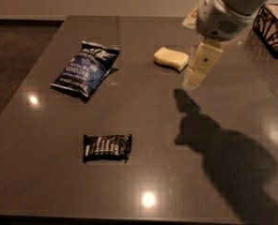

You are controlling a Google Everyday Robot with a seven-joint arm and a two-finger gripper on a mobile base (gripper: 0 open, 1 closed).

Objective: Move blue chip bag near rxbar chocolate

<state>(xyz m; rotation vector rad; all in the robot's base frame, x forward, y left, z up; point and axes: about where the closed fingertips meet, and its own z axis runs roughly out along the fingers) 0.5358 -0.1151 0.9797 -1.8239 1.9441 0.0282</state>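
Observation:
The blue chip bag (pixel 85 68), crinkly navy with white lettering, lies flat on the dark table (pixel 143 125) at the back left. The rxbar chocolate (pixel 106 147), a small black wrapper with white lines of text, lies nearer the front, below the bag and apart from it. My gripper (pixel 194 82) hangs over the table at the right of centre, just right of the sponge and well to the right of the bag. It holds nothing that I can see.
A pale yellow sponge (pixel 171 58) lies at the back centre, just left of the gripper. A dark wire basket (pixel 273 28) stands at the back right corner. The arm casts a large shadow (pixel 219 144) on the table's right half.

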